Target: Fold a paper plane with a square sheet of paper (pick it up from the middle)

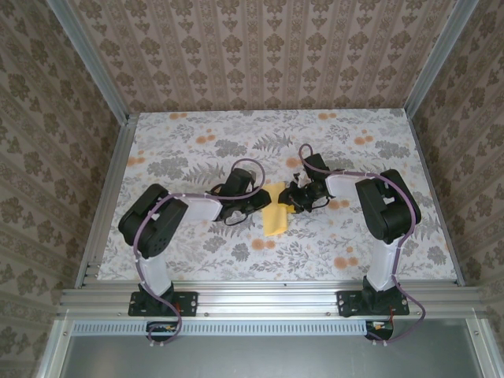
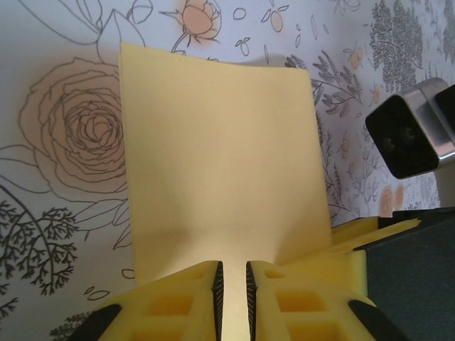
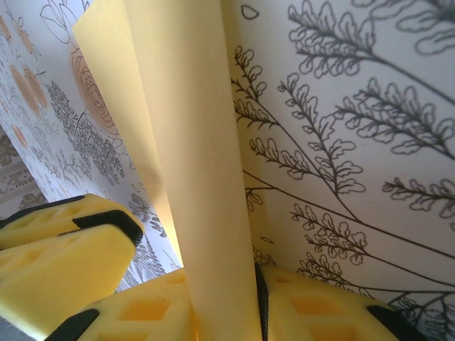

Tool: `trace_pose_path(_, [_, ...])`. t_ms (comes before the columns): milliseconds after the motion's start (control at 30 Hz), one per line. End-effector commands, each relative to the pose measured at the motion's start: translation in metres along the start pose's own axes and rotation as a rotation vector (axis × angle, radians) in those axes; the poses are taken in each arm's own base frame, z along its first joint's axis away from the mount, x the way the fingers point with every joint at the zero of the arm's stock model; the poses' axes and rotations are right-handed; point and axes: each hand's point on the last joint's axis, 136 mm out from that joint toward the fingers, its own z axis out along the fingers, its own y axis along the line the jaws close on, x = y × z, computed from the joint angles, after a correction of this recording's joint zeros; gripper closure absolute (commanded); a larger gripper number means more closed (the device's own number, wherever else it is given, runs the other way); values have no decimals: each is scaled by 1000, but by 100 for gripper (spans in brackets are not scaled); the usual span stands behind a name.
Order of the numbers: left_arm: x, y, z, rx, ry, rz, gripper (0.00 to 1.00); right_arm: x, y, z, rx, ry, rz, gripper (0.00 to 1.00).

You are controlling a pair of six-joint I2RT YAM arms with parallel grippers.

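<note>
**Both grippers at the yellow sheet, mid-table**

On your left, the left arm (image 1: 157,224) reaches in toward the middle of the table (image 1: 181,150). The left gripper (image 2: 231,284) has its jaws drawn close, leaving only a narrow slot, and the near edge of the sheet of paper (image 1: 276,217) runs into that slot. The wrist view is too tight for you to tell whether the pads actually press the paper, so treat that grip as unconfirmed.

The sheet sits at the centre of the table between the two grippers. It is bright yellow, folded over on itself, and partly lifted off the cloth, with its far part bending upward.

On the right, the right gripper (image 3: 224,305) pinches a rolled-over fold of the sheet between its yellow fingers. The right arm (image 1: 386,209) bends back behind it.

The table cover is white with grey ferns, outlined roses and small orange flower prints. Brown damask wallpaper (image 1: 268,55) lines the three walls, and aluminium posts (image 1: 89,59) stand at the corners.
</note>
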Motion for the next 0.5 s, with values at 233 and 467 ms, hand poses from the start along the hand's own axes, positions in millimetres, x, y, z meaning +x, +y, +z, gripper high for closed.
trace_pose_path(233, [11,14,9,-95,54,-2,85,17,-124,14,431,-7,161,71])
trace_pose_path(467, [18,29,10,-149,66,-22,88,18,-125,13,433,-5,159,71])
